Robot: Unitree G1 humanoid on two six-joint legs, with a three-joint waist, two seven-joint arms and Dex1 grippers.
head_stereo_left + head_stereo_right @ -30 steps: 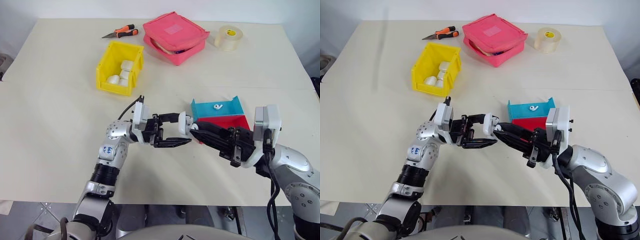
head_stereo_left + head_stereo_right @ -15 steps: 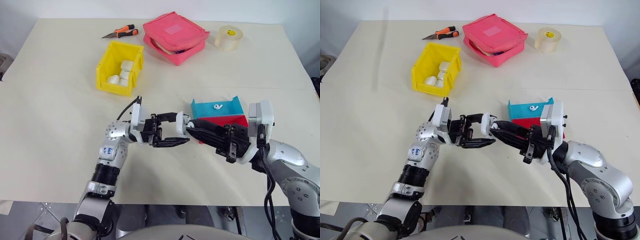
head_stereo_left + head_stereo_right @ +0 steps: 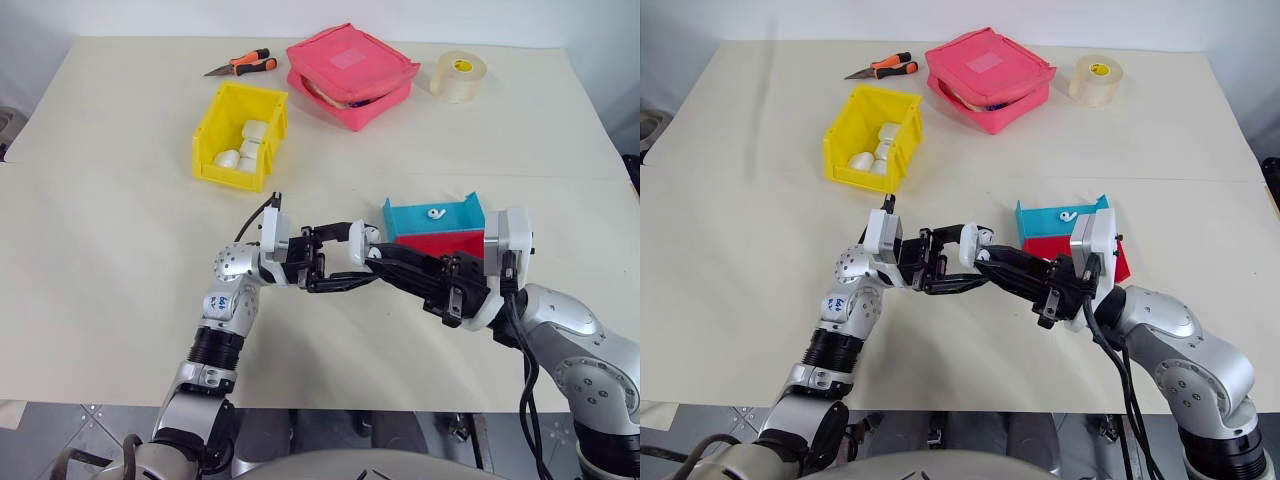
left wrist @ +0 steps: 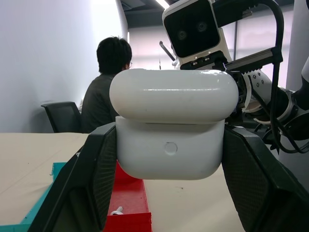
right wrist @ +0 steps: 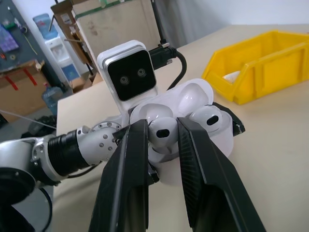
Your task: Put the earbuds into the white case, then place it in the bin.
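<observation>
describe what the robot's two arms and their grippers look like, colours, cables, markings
Both arms are silver-grey metal with rounded joints and black ribbed collars. The left arm carries small blue handwritten marks. Each wrist bears a white camera block, with black cables looping off it. The left gripper and right gripper are black, with long tapering jaws.

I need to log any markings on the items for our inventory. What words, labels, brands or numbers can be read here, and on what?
Nothing can be read outright.
Tape roll: a small red and green mark on its core, too small to read.
Pink pouch: a pale patch on top, no legible text.
Robot's left forearm: blue handwritten marks, too small to read.
White case: plain, no print.
Yellow bin: no label seen.
</observation>
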